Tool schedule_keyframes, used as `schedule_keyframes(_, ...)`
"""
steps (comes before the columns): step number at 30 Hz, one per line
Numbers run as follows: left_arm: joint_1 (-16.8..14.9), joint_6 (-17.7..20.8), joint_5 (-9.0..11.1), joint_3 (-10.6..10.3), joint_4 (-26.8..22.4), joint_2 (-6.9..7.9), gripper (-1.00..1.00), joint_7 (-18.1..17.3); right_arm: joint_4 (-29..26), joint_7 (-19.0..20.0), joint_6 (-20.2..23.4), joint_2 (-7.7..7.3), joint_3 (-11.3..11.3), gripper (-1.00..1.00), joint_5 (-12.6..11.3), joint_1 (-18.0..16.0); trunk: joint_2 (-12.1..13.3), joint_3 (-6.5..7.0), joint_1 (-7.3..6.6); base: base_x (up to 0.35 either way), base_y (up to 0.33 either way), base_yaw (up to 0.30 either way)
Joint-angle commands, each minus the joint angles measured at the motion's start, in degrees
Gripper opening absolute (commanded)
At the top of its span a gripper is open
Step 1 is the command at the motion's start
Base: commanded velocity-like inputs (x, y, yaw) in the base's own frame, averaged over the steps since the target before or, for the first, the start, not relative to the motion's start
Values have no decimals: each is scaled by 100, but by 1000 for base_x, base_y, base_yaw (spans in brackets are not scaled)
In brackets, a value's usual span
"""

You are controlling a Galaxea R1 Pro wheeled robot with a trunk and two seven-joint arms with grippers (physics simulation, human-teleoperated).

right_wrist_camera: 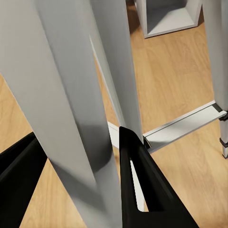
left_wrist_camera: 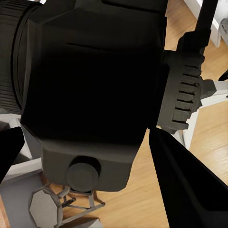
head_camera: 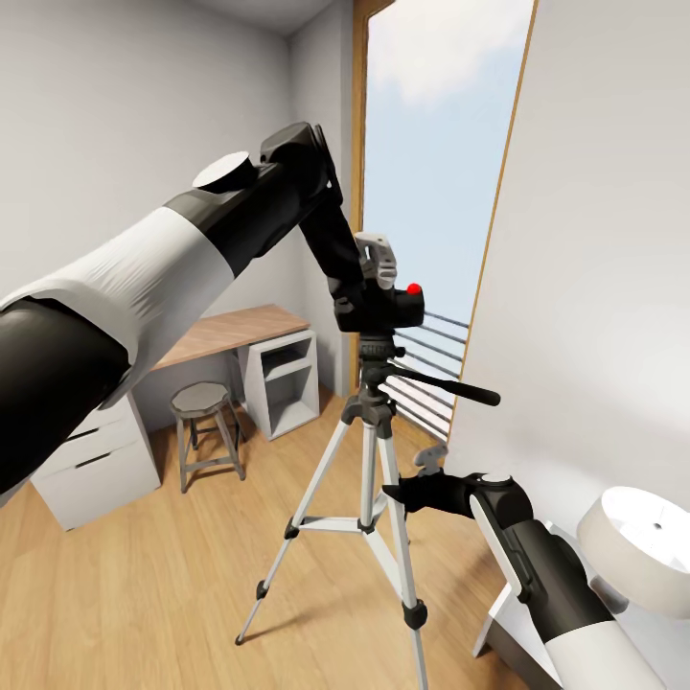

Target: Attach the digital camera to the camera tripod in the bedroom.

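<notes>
— Any writing we can read on the small black digital camera with the red round button (head_camera: 395, 305)?
— None we can make out. It sits at centre frame atop the tall silver-legged camera tripod (head_camera: 376, 450), our left gripper (left_wrist_camera: 90, 156) pinching its body; the arm hides its near side, and we cannot tell which way its lens points.
— And the tripod?
— Upright, long axis vertical, black pan handle (head_camera: 450, 386) pointing right. Our right gripper (right_wrist_camera: 78, 161), lower right of centre, straddles one leg, fingers spread
</notes>
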Motion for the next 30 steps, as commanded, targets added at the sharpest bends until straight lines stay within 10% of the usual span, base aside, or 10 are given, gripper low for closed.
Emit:
schedule_keyframes(1, -7, 57, -37, 0, -3, -1, -100, -47, -1, 7, 44, -5, 6, -100, 45, -1, -5, -9, 1, 0, 0, 0)
schedule_keyframes(8, -8, 50, 7, 1, 9, 2, -100, -74, -3, 7, 46, -5, 6, -100, 43, -1, -5, -9, 1, 0, 0, 0)
schedule_keyframes(9, -8, 50, 9, 1, 14, 3, 100, -76, -4, 7, 47, -5, 6, -100, 43, -1, -5, -9, 1, 0, 0, 0)
schedule_keyframes(30, -8, 58, -24, 6, 48, 7, 100, -74, -2, 7, 48, -5, 6, -100, 43, -1, -5, -9, 1, 0, 0, 0)
